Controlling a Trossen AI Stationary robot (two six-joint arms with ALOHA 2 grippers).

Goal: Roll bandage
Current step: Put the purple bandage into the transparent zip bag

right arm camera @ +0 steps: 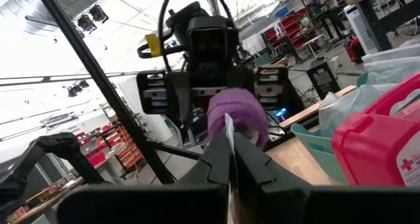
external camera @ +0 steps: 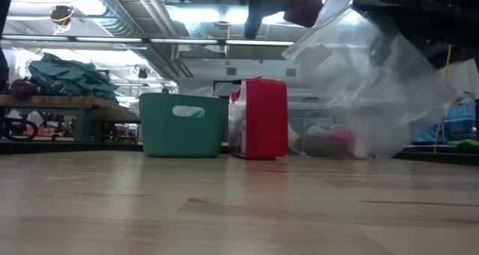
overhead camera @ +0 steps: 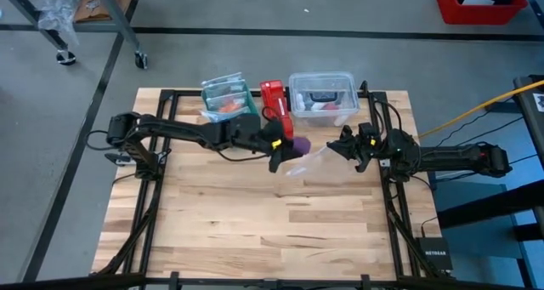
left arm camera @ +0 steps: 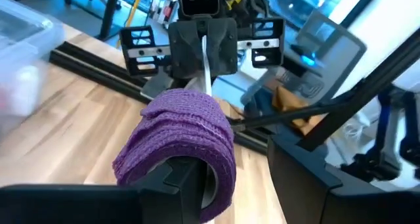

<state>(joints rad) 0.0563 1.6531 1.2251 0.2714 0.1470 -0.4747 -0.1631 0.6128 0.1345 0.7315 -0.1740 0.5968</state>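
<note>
table: bare wood planks [overhead camera: 255, 222] fill the near part, with a dark frame along the edges.
left gripper: [overhead camera: 285, 150] reaches in from the left side to the middle of the table, raised above the wood. Its fingers [left arm camera: 177, 184] stand fairly wide and one of them is in the core of the bandage.
bandage: a purple coiled roll [left arm camera: 180, 145], held off the table on one of the left gripper's fingers; from above it shows as a purple spot [overhead camera: 299, 145] just right of that gripper, and from table height [external camera: 303, 8] it hangs high over the wood.
bag: a clear plastic bag [overhead camera: 316, 160] stretches between the two grippers, also in the air; from table height [external camera: 367, 83] it droops down from the right, its mouth next to the bandage.
right gripper: [overhead camera: 347, 148] comes in from the right side, facing the left one, close to it. Its jaws are pressed together on a thin edge of the bag [right arm camera: 230, 152].
red box: [overhead camera: 275, 98] stands upright at the far side of the table, behind the left gripper.
green bin: [overhead camera: 226, 96] just left of the red box, with packets inside.
clear tub: [overhead camera: 323, 99] just right of the red box, with small items inside that I cannot make out.
floor: grey concrete beyond the table, with a red crate [overhead camera: 478, 2] at the far right.
</note>
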